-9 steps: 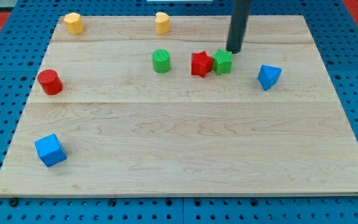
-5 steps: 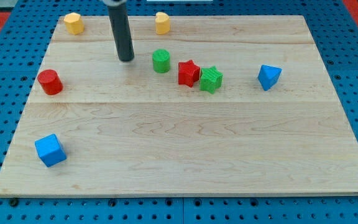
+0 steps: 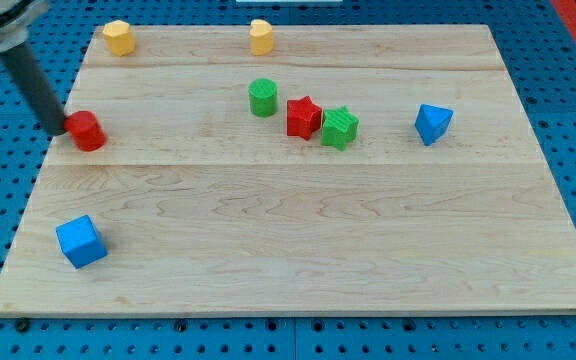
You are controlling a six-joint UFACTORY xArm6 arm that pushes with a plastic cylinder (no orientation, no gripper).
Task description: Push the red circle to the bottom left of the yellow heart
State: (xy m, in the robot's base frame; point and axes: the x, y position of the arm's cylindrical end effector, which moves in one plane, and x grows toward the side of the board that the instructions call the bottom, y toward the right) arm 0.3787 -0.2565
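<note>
The scene is lit brightly and evenly from above, so only short, soft shadows are cast beside the blocks. No glare is seen on the wooden board (image 3: pixel 298 230). The blocks are rendered sharply, while the dark rod (image 3: pixel 30 80) at far left is smeared by motion blur.

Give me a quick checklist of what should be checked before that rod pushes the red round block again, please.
1. My tip is against the red circle, on its view-left side: ok.
2. Yellow heart located, near the view's top edge: ok.
3. Push direction: from this side a push sends the circle toward the view's right; the goal also lies higher in the view, so the angle needs adjusting: not ok.
4. Board between circle and the spot below-left of the heart is free of blocks: ok.
5. Green circle sits below the heart, close to the goal; overshoot could hit it: cannot tell.
</note>
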